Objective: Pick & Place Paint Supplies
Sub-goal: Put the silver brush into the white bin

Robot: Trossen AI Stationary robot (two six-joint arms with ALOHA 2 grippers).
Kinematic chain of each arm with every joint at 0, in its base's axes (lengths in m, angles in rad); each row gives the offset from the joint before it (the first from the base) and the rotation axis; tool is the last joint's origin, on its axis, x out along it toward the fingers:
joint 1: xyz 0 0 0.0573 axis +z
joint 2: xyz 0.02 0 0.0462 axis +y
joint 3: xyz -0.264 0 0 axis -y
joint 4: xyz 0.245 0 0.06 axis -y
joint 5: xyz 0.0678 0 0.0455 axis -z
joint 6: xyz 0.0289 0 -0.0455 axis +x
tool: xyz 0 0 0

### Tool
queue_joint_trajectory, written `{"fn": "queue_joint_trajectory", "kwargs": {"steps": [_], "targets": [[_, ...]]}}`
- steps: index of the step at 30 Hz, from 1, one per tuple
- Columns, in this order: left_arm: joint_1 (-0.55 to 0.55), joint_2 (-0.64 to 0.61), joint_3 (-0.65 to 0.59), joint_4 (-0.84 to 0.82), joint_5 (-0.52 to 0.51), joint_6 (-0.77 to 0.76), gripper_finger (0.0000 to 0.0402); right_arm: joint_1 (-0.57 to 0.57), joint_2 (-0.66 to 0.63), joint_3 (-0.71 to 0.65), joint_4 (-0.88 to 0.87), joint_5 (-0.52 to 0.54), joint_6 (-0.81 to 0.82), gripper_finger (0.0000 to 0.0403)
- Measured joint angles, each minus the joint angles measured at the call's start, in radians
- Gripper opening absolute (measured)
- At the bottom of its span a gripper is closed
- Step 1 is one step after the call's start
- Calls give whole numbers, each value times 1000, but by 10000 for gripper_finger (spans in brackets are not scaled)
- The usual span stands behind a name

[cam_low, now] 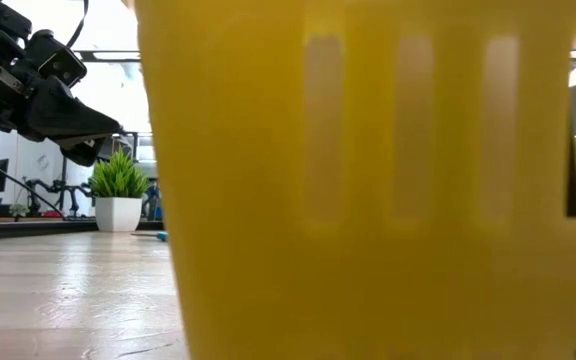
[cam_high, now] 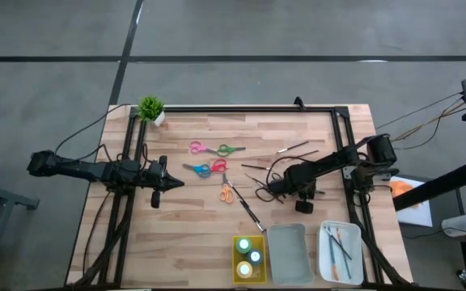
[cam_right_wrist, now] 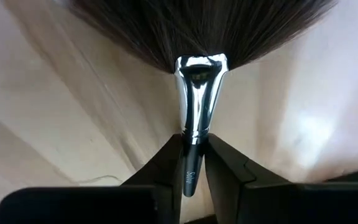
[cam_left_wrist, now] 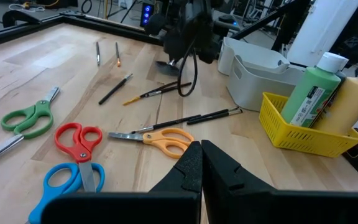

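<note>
Item: stubby dark-bristled brush with chrome ferrule (cam_right_wrist: 199,99), handle pinched in the right end effector (cam_right_wrist: 192,163), low over the table (cam_high: 192,234) right of centre. Step: grasping. Next: lift, carry to the near white tray (cam_high: 354,271). Left end effector (cam_left_wrist: 201,163) closed, empty, idle at left.

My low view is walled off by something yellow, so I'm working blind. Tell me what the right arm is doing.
Observer: The right gripper is over mid-table. Its jaws are clamped on the stubby brush just behind the metal ferrule.
Operator: Now report the left arm.
Observer: The left gripper waits with its jaws shut and empty, beside the blue scissors.
Operator: Name a tray holding brushes.
Observer: The white tray, next to the grey tray, holds thin brushes.
</note>
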Motion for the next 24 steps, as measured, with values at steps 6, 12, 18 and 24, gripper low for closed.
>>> {"fn": "queue_joint_trajectory", "kwargs": {"steps": [6, 12, 18, 24], "targets": [[0, 0, 0, 0, 0, 0, 0, 1, -71, 59, -107, 12, 79, 51], [0, 0, 0, 0, 0, 0, 0, 14, -178, 141, -154, 12, 314, 52], [0, 0, 0, 0, 0, 0, 0, 75, -294, 240, -155, 7, 682, 52], [0, 0, 0, 0, 0, 0, 0, 200, -385, 305, -156, 4, 982, 52]]}}
